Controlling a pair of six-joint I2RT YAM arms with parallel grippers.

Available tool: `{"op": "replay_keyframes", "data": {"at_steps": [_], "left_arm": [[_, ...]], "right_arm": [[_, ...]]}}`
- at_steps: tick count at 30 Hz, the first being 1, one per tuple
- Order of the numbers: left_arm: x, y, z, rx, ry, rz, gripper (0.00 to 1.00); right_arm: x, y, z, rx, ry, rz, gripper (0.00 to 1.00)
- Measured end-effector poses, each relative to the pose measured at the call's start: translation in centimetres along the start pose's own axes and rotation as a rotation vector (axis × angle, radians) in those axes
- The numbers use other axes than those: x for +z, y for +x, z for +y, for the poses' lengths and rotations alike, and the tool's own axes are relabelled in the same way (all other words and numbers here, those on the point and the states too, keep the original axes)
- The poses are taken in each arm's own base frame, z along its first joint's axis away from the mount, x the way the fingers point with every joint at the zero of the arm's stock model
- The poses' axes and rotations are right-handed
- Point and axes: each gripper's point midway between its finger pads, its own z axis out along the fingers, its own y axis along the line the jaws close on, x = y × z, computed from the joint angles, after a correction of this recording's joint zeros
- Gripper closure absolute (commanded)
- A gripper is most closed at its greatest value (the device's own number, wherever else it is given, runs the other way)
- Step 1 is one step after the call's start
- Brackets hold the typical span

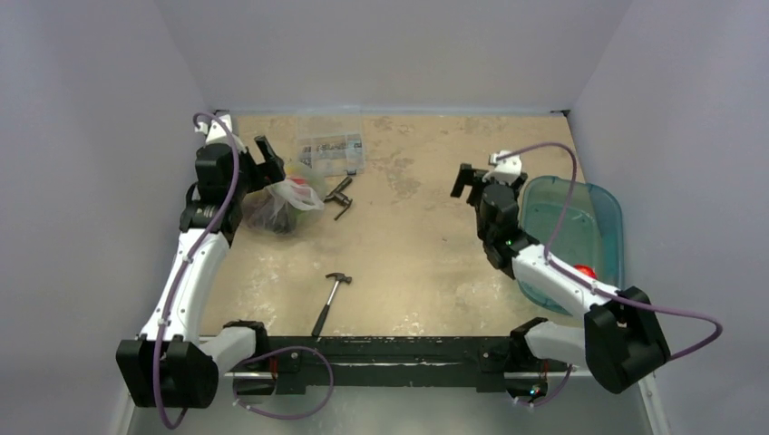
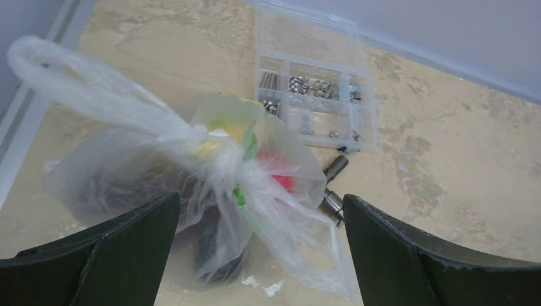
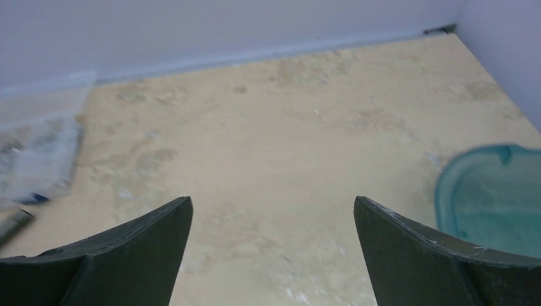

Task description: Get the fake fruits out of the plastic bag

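Observation:
The plastic bag (image 1: 287, 201) lies at the far left of the table, knotted and crinkled, with fake fruits showing through it. In the left wrist view the bag (image 2: 153, 166) holds a red fruit (image 2: 281, 177), yellow-green pieces (image 2: 217, 137) and a dark fruit (image 2: 210, 245). My left gripper (image 1: 269, 159) is open, and its jaws are held well above the bag without touching it. My right gripper (image 1: 467, 183) is open and empty above bare table (image 3: 273, 210), far right of the bag.
A clear box of small parts (image 1: 329, 145) stands behind the bag, also in the left wrist view (image 2: 312, 95). A dark metal tool (image 1: 340, 198) lies right of the bag. A hammer (image 1: 331, 297) lies near the front. A teal bin (image 1: 606, 213) at right holds a small red object (image 1: 587, 270).

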Motion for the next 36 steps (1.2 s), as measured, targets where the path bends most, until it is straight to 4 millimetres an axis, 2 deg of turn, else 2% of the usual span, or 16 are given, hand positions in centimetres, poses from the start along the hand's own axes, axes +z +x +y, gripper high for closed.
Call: {"op": "replay_keyframes", "data": {"at_steps": [4, 6, 9, 11, 13, 16, 17, 19, 22, 25, 29, 31, 33, 36], "left_arm": [[-0.9, 0.5, 1.3, 0.001, -0.048, -0.045, 0.0], [-0.5, 0.4, 1.3, -0.004, -0.057, -0.048, 0.0], [-0.2, 0.6, 2.0, -0.019, -0.095, -0.047, 0.0], [-0.4, 0.4, 2.9, -0.051, -0.155, -0.069, 0.0], [-0.9, 0.5, 4.4, -0.089, -0.247, -0.079, 0.0], [-1.4, 1.1, 6.6, -0.141, -0.394, -0.034, 0.0], [-1.4, 1.1, 7.0, -0.153, -0.418, -0.016, 0.0], [-0.8, 0.9, 7.6, -0.17, -0.446, 0.035, 0.0], [0.6, 1.0, 8.2, -0.215, -0.426, 0.108, 0.0], [1.9, 1.9, 8.5, -0.268, -0.371, 0.184, 0.01], [3.5, 3.3, 8.4, -0.303, -0.31, 0.29, 0.21], [4.4, 4.2, 7.9, -0.304, -0.269, 0.343, 0.24], [5.0, 5.1, 7.4, -0.305, -0.229, 0.385, 0.26], [5.2, 6.4, 6.4, -0.324, -0.171, 0.44, 0.38]], "right_arm": [[-2.9, 6.1, -4.0, -0.076, 0.026, 0.007, 0.01], [-3.6, 6.8, -4.5, -0.072, 0.01, 0.004, 0.01], [-3.9, 3.6, -3.0, -0.018, -0.06, -0.084, 0.01], [-3.7, 0.2, -1.4, 0.053, -0.101, -0.131, 0.01], [-3.0, -3.1, 0.6, 0.136, -0.138, -0.138, 0.01], [-2.0, -7.0, 3.9, 0.216, -0.216, -0.117, 0.01], [-1.9, -7.9, 5.1, 0.232, -0.26, -0.102, 0.01], [-2.2, -8.4, 7.5, 0.246, -0.369, -0.06, 0.01], [-2.8, -6.7, 9.5, 0.249, -0.472, 0.017, 0.01], [-2.7, -3.4, 11.3, 0.247, -0.543, 0.158, 0.01], [-1.9, 0.9, 13.4, 0.229, -0.603, 0.342, 0.01], [-1.7, 2.5, 13.8, 0.22, -0.607, 0.414, 0.01], [-1.6, 3.7, 13.8, 0.211, -0.598, 0.464, 0.01], [-1.7, 4.6, 13.6, 0.205, -0.585, 0.497, 0.01]]}}
